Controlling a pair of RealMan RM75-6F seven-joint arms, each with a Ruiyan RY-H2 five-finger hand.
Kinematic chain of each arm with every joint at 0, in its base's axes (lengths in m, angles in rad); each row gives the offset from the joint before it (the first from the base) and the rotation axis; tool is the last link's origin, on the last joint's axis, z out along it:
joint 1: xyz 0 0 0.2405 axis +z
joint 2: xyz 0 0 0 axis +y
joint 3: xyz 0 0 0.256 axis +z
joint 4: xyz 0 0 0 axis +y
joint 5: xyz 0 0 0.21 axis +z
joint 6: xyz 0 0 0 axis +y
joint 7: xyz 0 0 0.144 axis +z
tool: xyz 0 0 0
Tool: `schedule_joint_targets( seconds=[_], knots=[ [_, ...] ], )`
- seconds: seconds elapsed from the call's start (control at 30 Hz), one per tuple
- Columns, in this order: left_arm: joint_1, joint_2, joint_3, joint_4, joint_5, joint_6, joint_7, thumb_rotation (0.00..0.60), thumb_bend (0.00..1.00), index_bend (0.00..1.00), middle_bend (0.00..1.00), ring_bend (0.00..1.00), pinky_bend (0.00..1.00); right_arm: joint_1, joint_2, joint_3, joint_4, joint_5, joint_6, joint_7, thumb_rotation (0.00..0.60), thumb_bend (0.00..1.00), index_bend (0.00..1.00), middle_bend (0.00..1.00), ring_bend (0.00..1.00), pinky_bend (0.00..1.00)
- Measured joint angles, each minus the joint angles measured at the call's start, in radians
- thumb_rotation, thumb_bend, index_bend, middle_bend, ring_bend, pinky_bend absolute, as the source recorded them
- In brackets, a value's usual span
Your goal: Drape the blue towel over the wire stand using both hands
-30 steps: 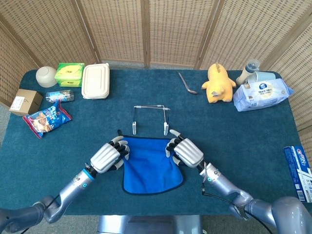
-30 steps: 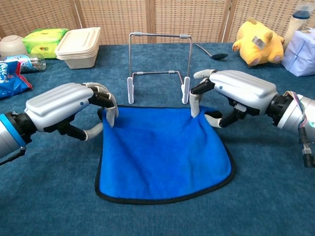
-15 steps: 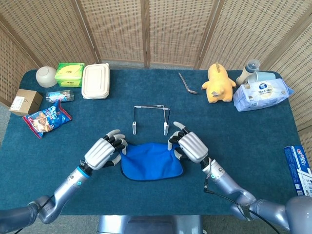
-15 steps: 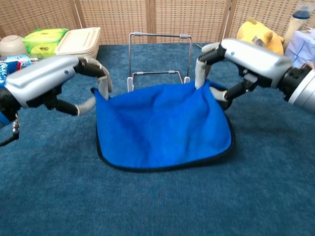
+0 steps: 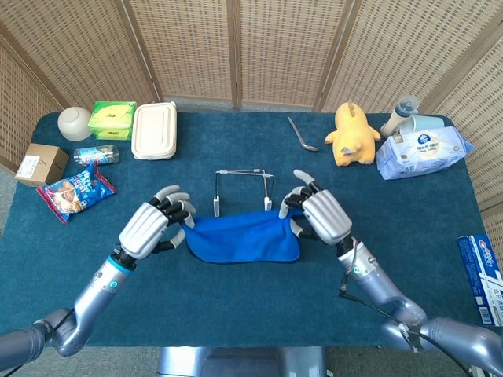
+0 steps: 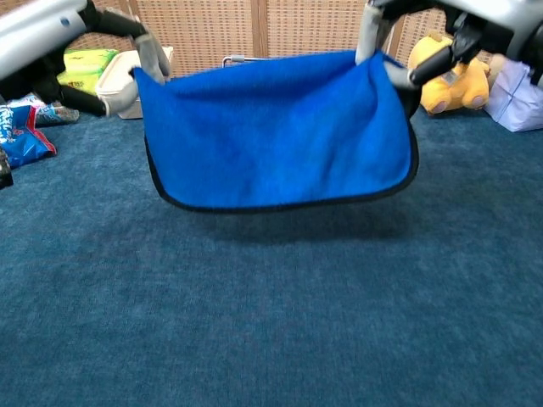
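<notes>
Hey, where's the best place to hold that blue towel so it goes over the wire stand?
By its two top corners, one per side, as now: the left hand and right hand pinch the blue towel there, so it hangs flat and wide before the wire stand.

Both your hands are raised, each pinching a top corner of the blue towel (image 5: 240,237).
Your left hand (image 5: 151,228) grips the left corner, your right hand (image 5: 322,216) the right; both forearms reach forward at roughly level height, hands well apart.
</notes>
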Motion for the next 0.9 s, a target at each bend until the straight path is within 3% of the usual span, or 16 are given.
schedule_joint_targets(
  seconds=[0.43,0.9],
  knots=[
    [-0.035,0.119,-0.133,-0.13,-0.104,-0.03,-0.014,0.6,0.61,0.82,0.43,0.27,0.16,0.049,0.12,0.128,-0.138,0.142,-0.092,-0.053,0.6,0.48,0.97,0.56,0.4,0.12],
    [-0.117,0.126,-0.232,-0.076,-0.2,-0.106,-0.029,0.6,0.61,0.82,0.43,0.27,0.16,0.136,0.117,0.203,-0.05,0.245,-0.191,-0.047,0.6,0.48,0.97,0.56,0.4,0.12]
  ],
)
